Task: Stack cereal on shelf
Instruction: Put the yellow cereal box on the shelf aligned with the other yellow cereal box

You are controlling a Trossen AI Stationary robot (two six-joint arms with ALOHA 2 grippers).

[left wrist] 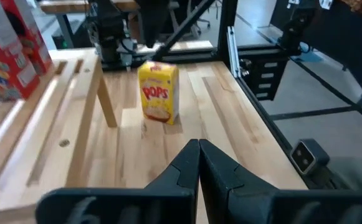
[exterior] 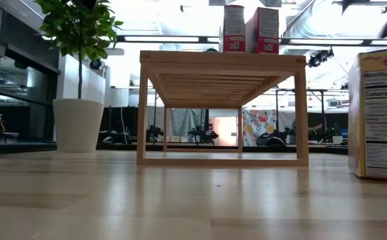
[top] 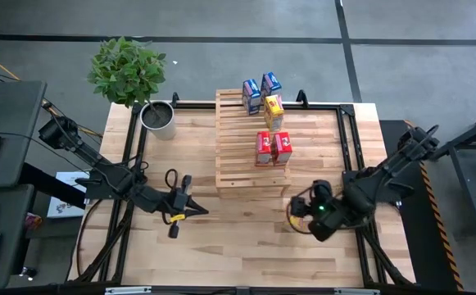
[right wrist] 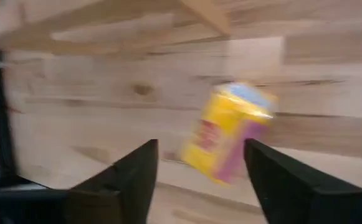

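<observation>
One yellow box (right wrist: 227, 134) blurred before spread right end effector (right wrist: 199, 168); left end effector (left wrist: 199, 163) pressed together.

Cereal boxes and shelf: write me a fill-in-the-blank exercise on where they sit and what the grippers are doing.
1. The two boxes at the near end of the shelf are both ____.
2. The one box off the shelf, standing on the table, is the yellow box; it stands in front of the ____ gripper.
3. The left gripper holds nothing, and its fingers are ____.
4. Counting the pairs in the high view, ____ boxes sit on the shelf.

Missing words: red; right; shut; five
</observation>
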